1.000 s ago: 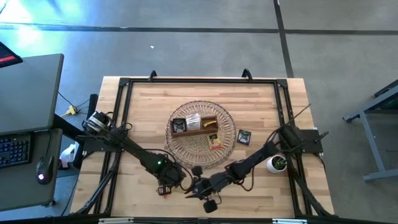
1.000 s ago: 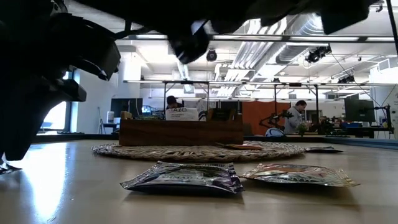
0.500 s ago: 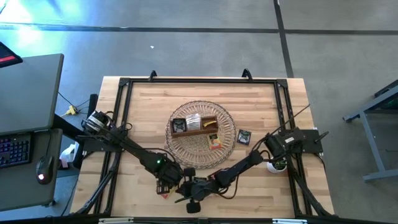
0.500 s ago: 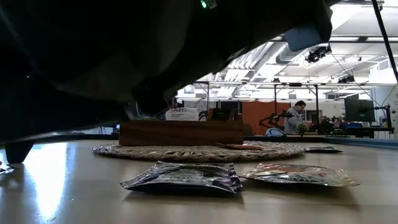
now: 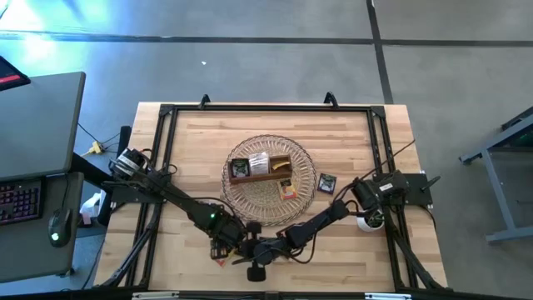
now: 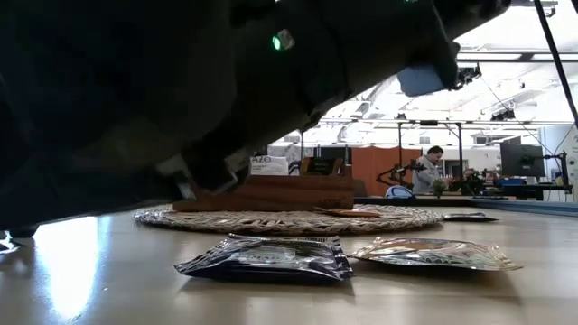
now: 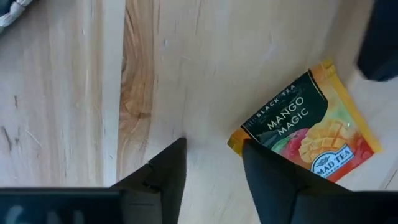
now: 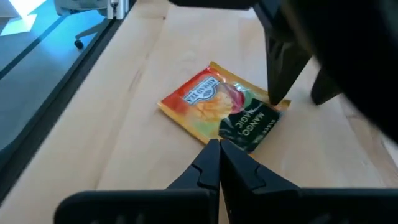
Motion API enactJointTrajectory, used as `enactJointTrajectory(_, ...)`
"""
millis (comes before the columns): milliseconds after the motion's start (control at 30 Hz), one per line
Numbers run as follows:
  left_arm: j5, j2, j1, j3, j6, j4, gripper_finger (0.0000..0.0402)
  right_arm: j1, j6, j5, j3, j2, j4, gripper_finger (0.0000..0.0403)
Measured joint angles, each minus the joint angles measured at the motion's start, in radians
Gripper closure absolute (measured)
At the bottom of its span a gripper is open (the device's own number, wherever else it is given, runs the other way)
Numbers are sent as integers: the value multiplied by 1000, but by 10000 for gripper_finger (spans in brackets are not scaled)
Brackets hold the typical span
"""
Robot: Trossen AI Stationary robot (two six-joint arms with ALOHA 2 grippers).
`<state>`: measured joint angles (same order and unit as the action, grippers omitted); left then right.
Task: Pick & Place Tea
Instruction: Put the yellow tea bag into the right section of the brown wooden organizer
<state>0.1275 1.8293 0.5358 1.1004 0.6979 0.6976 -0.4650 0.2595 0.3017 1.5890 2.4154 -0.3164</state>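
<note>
Hovering low over the front edge of the bench (image 5: 191, 142), my left gripper (image 7: 211, 162) has its 2 fingers parted, holding nothing; one fingertip sits at a corner of 1 mango tea sachet (image 7: 308, 127), which lies flat on the wood. My right gripper (image 8: 219, 163) faces it from the other side, its 2 fingers pressed together and empty, tips just short of the same sachet (image 8: 221, 109). Seen from table height, 2 more sachets (image 6: 266, 259) lie side by side on the bench in front of the wicker basket (image 5: 241, 193). Inside that basket stands 1 wooden tray (image 5: 268, 172) with several sachets in it; I cannot count them exactly. 1 dark sachet (image 5: 327, 182) lies just right of the basket.
</note>
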Motion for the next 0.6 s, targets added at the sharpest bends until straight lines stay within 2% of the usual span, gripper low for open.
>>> enactJointTrajectory(167,24,20,0,1,17,-6,281,0,13,32,0,3,11,401)
enactJointTrajectory(467,78,23,0,6,42,-56,306,8,13,45,0,3,43,401)
enactJointTrajectory(600,83,23,2,6,35,-63,331,9,5,43,0,3,43,402)
